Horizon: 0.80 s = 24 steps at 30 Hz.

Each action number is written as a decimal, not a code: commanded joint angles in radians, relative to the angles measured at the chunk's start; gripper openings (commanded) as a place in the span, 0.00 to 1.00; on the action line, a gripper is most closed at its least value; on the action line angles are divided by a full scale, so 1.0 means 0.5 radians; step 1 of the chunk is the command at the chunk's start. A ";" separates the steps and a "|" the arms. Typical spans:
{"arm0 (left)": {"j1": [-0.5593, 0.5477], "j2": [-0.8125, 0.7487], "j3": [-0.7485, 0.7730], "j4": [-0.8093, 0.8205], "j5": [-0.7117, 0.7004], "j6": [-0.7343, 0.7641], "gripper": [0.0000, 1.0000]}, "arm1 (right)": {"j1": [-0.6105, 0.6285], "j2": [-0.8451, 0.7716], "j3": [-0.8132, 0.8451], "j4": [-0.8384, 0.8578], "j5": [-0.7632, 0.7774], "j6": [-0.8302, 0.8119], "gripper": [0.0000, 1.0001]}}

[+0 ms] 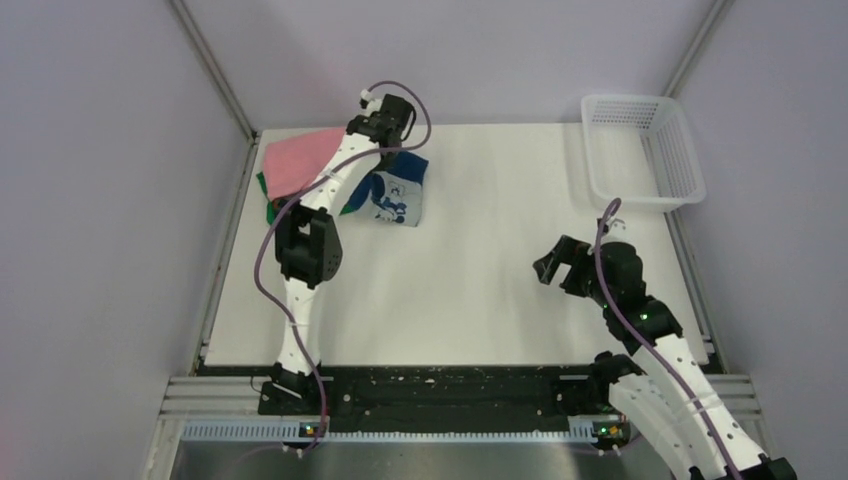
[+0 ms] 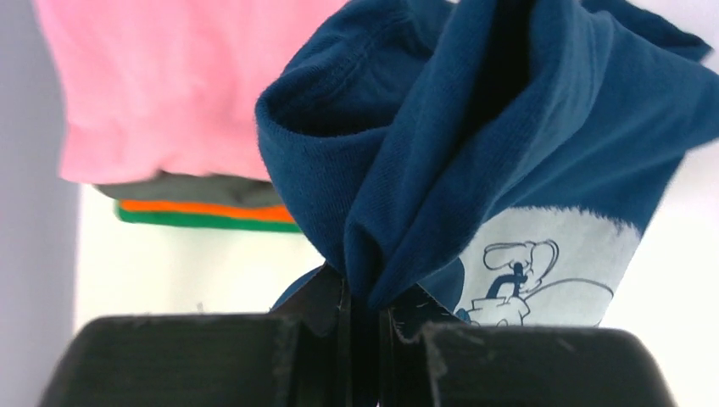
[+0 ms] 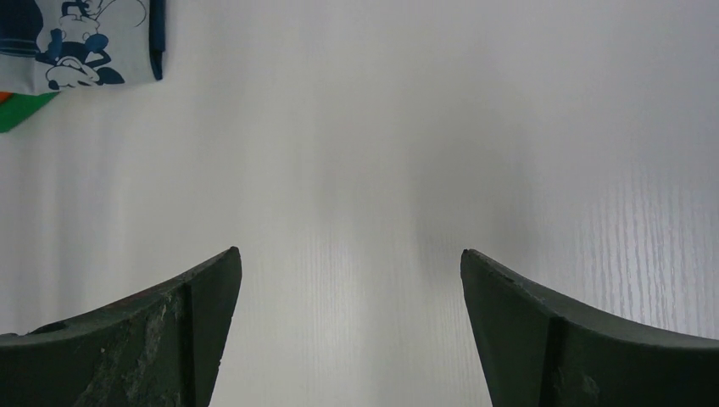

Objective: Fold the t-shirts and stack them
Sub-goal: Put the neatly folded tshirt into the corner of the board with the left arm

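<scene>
The navy blue t-shirt with a pale cartoon print hangs from my left gripper at the far left of the table, beside a stack of folded t-shirts topped by a pink one. My left gripper is shut on a gathered fold of the navy t-shirt, and the cloth rises from between its jaws. In the left wrist view the pink t-shirt lies over grey, orange and green layers. My right gripper hovers open over bare table, far from the shirts.
A white plastic mesh basket stands at the far right corner. Pale walls and metal rails enclose the white table. The navy t-shirt's print and a green edge show at the top left of the right wrist view.
</scene>
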 commanded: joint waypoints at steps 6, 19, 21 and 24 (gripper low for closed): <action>0.078 -0.301 0.101 0.522 -0.383 0.702 0.00 | -0.014 0.121 0.018 0.140 0.079 -0.116 0.99; 0.270 -0.290 0.462 0.563 -0.151 0.929 0.00 | -0.015 0.182 0.002 0.221 0.046 -0.111 0.99; 0.285 -0.285 0.501 0.562 -0.101 0.930 0.00 | -0.014 0.203 0.004 0.234 0.043 -0.104 0.99; 0.331 -0.278 0.499 0.569 -0.018 0.898 0.00 | -0.014 0.241 0.021 0.239 0.034 -0.096 0.99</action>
